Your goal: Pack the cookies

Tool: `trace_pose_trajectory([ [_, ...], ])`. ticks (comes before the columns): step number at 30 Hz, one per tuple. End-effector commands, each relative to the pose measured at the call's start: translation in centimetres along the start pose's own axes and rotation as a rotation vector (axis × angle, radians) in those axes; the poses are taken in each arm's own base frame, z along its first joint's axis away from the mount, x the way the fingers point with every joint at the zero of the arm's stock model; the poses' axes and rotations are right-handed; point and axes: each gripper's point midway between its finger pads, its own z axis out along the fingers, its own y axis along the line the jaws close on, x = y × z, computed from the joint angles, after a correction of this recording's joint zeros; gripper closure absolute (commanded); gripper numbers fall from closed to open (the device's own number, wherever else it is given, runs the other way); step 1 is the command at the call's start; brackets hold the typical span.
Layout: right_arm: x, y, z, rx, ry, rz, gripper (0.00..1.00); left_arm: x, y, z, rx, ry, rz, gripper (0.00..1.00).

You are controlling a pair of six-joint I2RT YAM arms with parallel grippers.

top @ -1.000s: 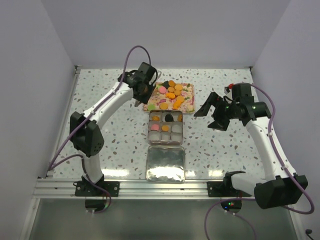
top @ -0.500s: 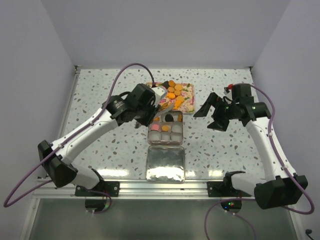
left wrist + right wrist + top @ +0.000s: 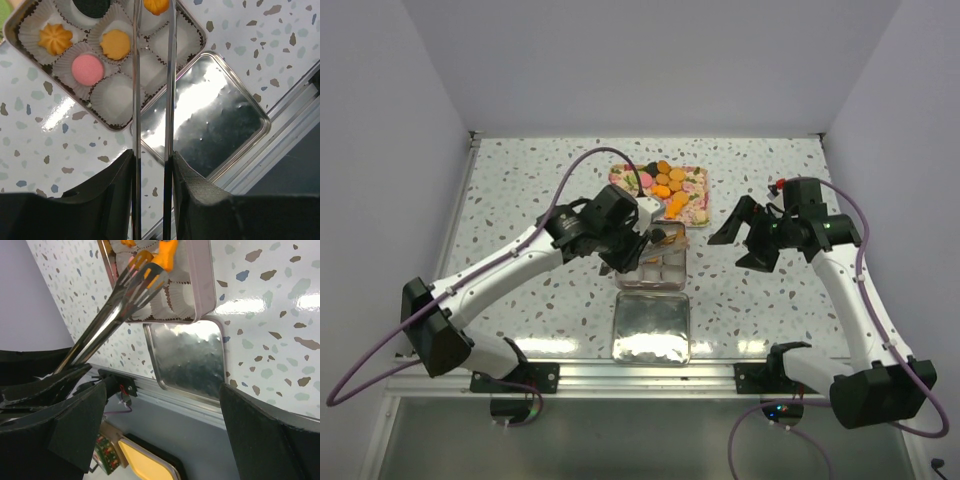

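Note:
My left gripper point(image 3: 632, 246) is shut on metal tongs point(image 3: 655, 240), which pinch an orange cookie point(image 3: 667, 237) over the far part of the open tin point(image 3: 682, 268). In the left wrist view my gripper point(image 3: 152, 160) holds the tongs point(image 3: 152, 100) with the cookie point(image 3: 156, 5) at their tip. The tin point(image 3: 197, 25) holds paper cups with an orange swirl cookie point(image 3: 54, 39), an orange one point(image 3: 116, 44), a pink one point(image 3: 86, 69) and a black one point(image 3: 92, 4). More cookies point(image 3: 665, 185) lie on the floral tray point(image 3: 697, 212). My right gripper point(image 3: 745, 235) is open and empty, right of the tin.
The tin's shiny lid point(image 3: 651, 327) lies upside down just in front of the tin, near the table's front rail; it also shows in the left wrist view point(image 3: 215, 120) and the right wrist view point(image 3: 192, 360). Several tin cups are empty.
My left arm has swung from the floral tray toward me, carrying the tongs and an orange cookie over the tin. My right gripper has shifted slightly nearer.

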Motion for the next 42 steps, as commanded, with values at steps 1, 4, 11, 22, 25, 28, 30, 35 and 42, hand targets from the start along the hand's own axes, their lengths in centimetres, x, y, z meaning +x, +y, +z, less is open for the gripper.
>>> trace_pose_trajectory([
  [1,0.4,0.3,-0.5,-0.03,0.0,-0.022,0.01,-0.8,-1.1,1.0,0.041,-0.033,0.019,0.69],
  [4,0.5,0.1,-0.6,-0.023,-0.005,-0.023,0.01,-0.4,-0.8,1.5,0.021,-0.02,0.021,0.67],
  [11,0.5,0.1,-0.6,-0.019,-0.001,-0.022,0.01,-0.1,0.1,2.5,-0.027,0.01,0.022,0.63],
  [22,0.1,0.2,-0.3,-0.013,0.004,-0.025,0.01,-1.4,0.2,2.8,-0.036,-0.023,0.022,0.53],
  [25,-0.1,0.3,-0.2,-0.016,0.003,-0.026,0.01,-1.8,0.3,2.6,-0.043,-0.031,0.031,0.51],
  [28,-0.2,0.4,-0.2,-0.018,0.003,-0.027,0.01,-2.0,1.0,2.3,-0.084,-0.024,0.038,0.51],
  [30,-0.3,0.4,-0.2,-0.015,0.001,-0.03,0.01,-2.8,1.4,1.6,-0.112,-0.046,0.035,0.51],
  [35,-0.4,0.4,-0.2,-0.015,-0.001,-0.032,0.01,-5.9,2.7,-0.6,-0.155,-0.116,0.017,0.5],
  [42,-0.5,0.4,0.0,-0.016,0.002,-0.033,0.01,-7.8,5.5,1.5,-0.228,-0.082,0.02,0.51],
])
